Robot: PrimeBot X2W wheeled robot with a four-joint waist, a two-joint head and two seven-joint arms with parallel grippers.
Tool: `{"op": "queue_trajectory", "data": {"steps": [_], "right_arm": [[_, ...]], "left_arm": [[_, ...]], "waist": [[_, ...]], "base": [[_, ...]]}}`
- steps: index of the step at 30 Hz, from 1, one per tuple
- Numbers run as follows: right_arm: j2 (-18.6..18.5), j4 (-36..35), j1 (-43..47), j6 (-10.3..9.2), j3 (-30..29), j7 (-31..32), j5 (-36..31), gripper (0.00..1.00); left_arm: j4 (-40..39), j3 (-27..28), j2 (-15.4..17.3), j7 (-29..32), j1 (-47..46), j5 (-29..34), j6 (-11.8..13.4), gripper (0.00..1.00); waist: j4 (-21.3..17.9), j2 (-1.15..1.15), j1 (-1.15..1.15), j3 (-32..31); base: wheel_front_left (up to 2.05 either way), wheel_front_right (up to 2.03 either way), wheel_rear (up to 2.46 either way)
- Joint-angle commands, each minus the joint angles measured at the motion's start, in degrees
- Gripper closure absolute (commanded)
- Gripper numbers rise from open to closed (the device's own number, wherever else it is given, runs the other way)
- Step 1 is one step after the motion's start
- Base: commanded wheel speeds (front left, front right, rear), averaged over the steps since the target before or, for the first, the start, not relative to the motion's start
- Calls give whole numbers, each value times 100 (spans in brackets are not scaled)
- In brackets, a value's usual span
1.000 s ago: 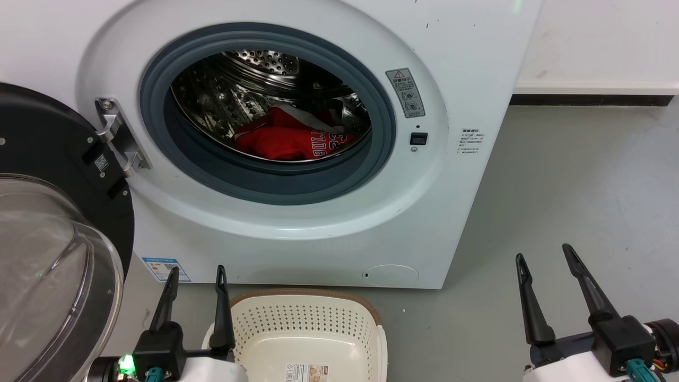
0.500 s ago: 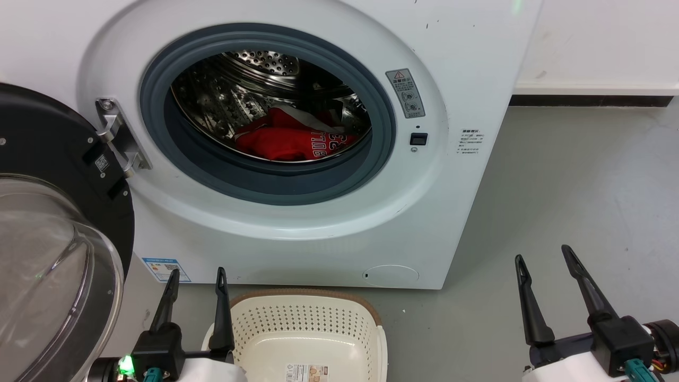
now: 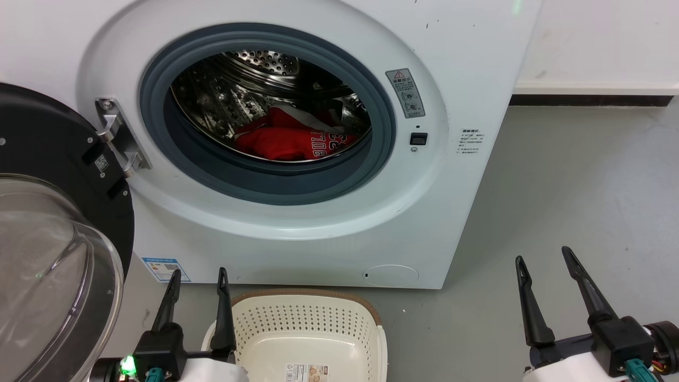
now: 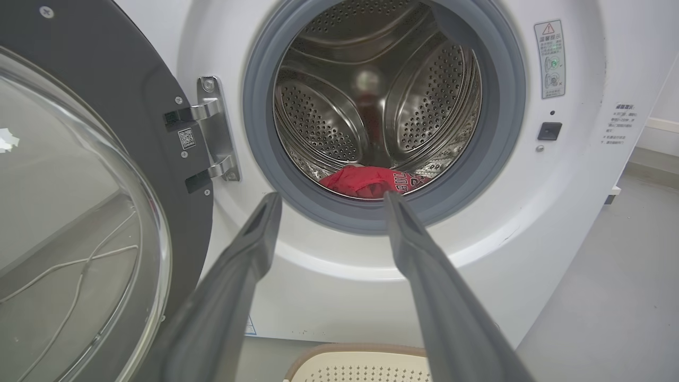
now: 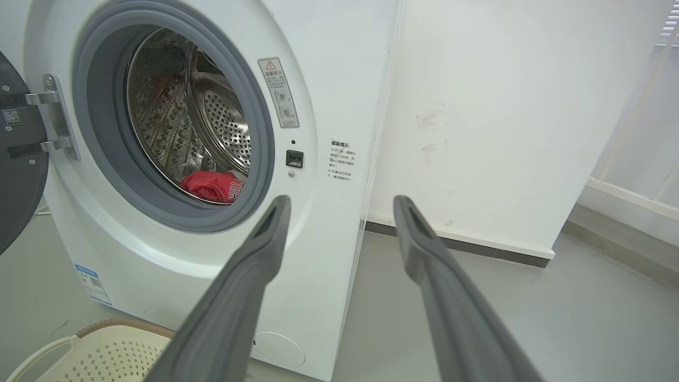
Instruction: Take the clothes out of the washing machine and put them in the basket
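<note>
The clothes [image 3: 289,140] are lying as a red heap at the bottom of the drum [image 3: 238,95] inside the washing machine [image 3: 318,228]. In the head view they are sitting well ahead of both tools and above their fingertips. Black-and-white lettering on one garment is facing the opening. In the left wrist view the heap is showing just beyond the tips of the left tool [image 3: 198,272], between its two fingers. In the right wrist view it is sitting ahead and to the left of the right tool [image 3: 543,254], behind the grey rubber rim [image 3: 276,188].

The left tool's fingers are standing apart and gripping nothing, with the tips pointing toward the washer's lower front panel. The right tool's fingers are likewise spread and gripping nothing. This tool is hanging over the grey floor [image 3: 573,185], off the washer's right corner.

The basket [image 3: 307,318] is standing on the floor immediately right of the left tool, with its brown rim just beside that tool's right finger. It is well to the left of the right tool and close to the washer's base.

The door [image 3: 58,159] is standing open to the left of the left tool, hanging from its metal hinge [image 3: 119,138] with the glass bowl facing outward. A white wall [image 3: 599,42] is rising ahead of the right tool.
</note>
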Motion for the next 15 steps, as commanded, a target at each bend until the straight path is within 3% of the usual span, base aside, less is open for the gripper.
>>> {"op": "queue_trajectory", "data": {"steps": [1, 15], "right_arm": [[9, 12, 77, -4, -2, -14, 4, 0], [9, 9, -32, -4, 38, -13, 11, 0]], "left_arm": [[10, 1, -12, -16, 51, -5, 26, 0], [123, 90, -11, -16, -294, -24, 1, 0]], "waist": [[1, 0, 0, 3], [-78, 0, 0, 119]], "base": [[0, 0, 0], [0, 0, 0]]}}
